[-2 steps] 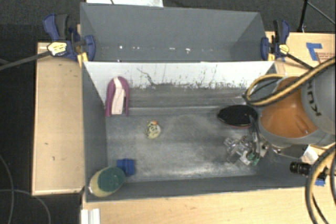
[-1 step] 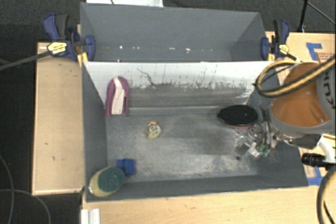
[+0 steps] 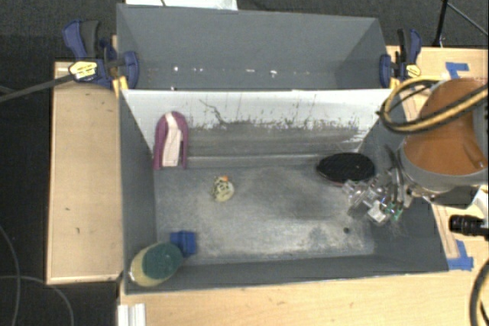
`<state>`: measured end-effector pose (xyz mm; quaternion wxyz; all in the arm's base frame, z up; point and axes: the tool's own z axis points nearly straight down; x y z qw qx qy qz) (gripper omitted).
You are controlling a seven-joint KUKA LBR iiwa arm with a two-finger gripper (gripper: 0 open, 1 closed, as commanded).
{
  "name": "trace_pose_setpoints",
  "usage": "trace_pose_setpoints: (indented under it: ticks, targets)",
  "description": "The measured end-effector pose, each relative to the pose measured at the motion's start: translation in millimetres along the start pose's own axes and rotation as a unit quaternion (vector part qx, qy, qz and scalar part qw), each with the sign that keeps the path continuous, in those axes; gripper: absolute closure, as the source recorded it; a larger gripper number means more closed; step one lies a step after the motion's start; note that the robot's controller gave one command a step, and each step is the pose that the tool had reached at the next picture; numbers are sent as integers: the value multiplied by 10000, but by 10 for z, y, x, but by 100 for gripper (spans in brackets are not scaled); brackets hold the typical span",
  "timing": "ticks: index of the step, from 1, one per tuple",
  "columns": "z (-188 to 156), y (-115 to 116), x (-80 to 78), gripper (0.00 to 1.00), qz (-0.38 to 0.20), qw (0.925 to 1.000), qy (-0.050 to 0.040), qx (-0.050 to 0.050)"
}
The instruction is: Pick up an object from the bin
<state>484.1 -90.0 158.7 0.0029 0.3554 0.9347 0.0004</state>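
Note:
My gripper point(image 3: 365, 202) hangs low over the right part of the bin floor, its metal fingertips just in front of a flat black oval disc point(image 3: 345, 166) that lies by the back right of the floor. Nothing shows between the fingers, and how far apart they stand is unclear. A small pale round thing with a dark mark point(image 3: 223, 189) lies on the floor left of centre, well away from the gripper.
A purple and white upright thing point(image 3: 171, 140) leans against the back left wall. In the front left corner lie a small blue block point(image 3: 184, 242) and a yellow-green round sponge-like thing point(image 3: 157, 263). The arm with its orange cover and cables sits over the bin's right side.

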Motion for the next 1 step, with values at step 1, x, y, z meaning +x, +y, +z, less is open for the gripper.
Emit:
trace_pose_setpoints:
  ticks: [1]
  targets:
    - [-89, 5, -8, 100, -48, 10000, 2, 2]
